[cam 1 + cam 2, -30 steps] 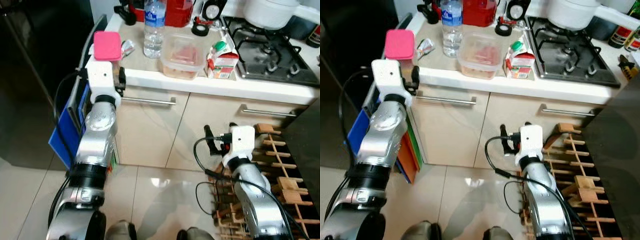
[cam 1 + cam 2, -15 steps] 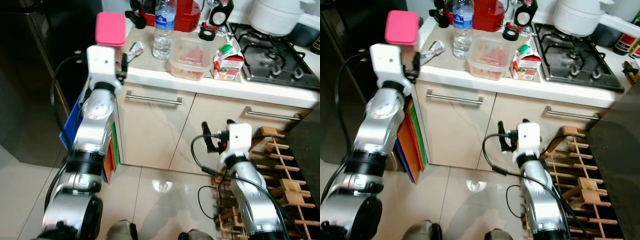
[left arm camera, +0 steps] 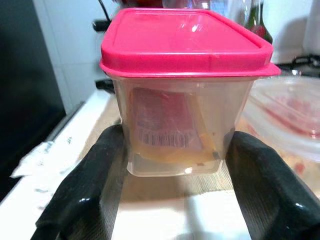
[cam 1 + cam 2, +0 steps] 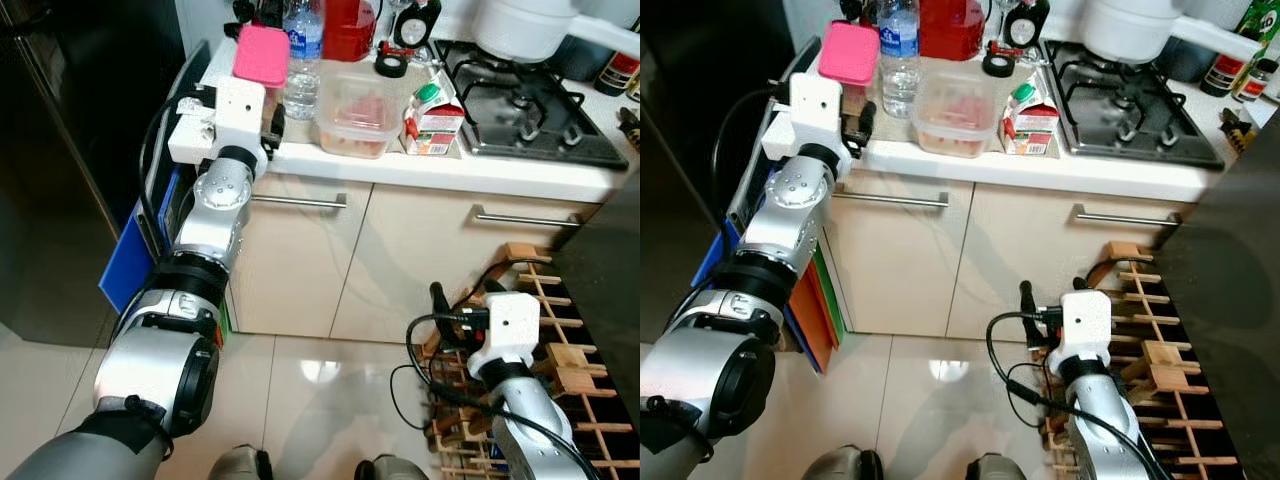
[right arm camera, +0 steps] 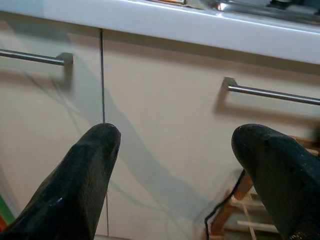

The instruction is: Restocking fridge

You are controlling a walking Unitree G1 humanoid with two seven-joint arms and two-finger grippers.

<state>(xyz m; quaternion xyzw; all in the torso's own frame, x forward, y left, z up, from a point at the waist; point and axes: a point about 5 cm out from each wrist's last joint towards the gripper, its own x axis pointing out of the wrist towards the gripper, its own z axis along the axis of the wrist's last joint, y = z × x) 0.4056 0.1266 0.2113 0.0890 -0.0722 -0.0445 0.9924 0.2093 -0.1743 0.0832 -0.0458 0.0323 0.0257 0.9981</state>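
A clear tub with a pink lid [image 4: 262,55] and a barcoded packet inside is at the left end of the kitchen counter [image 4: 330,160], close beside a water bottle [image 4: 302,60]. My left gripper [image 4: 266,100] is shut on the tub, and in the wrist view its two black fingers [image 3: 95,175] press the tub's [image 3: 185,95] side walls. The tub is lifted clear of the worktop. My right gripper [image 4: 458,298] hangs low in front of the cupboard doors, open, with nothing between its fingers [image 5: 85,170].
Right of the bottle are a clear box of red food [image 4: 358,100], a milk carton [image 4: 430,108], then a gas hob [image 4: 530,90] with a white pot [image 4: 520,22]. The dark fridge [image 4: 70,150] stands left. Blue boards [image 4: 140,250] lean beside the counter. A wooden rack [image 4: 560,350] is lower right.
The camera has shifted. My left gripper has carried the pink-lidded tub right, over the counter, closer to the water bottle. My right arm has moved a little at the same height.
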